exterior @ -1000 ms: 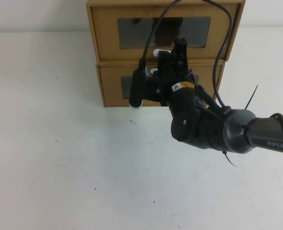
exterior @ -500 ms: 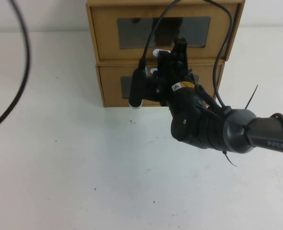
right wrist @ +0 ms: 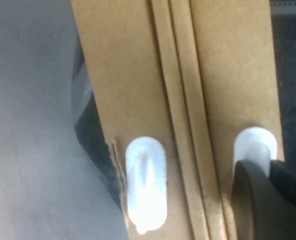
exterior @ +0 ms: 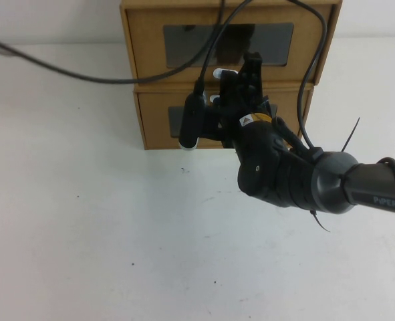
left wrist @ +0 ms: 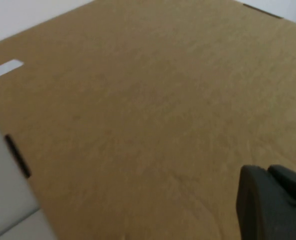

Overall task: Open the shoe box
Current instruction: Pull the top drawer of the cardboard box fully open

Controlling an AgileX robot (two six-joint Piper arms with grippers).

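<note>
Right gripper [exterior: 252,61], clenched, is nosing the upper shoe box [exterior: 147,40]'s white handle [right wrist: 255,142]; left gripper [left wrist: 270,200], also clenched, is hovering over a cardboard top [left wrist: 137,110].

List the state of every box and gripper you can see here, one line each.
Upper shoe box: closed, stacked on the lower one.
Lower shoe box: closed, standing on the table.
Right gripper: shut, at the upper box's front beside its white tab.
Left gripper: close over a cardboard surface.
</note>
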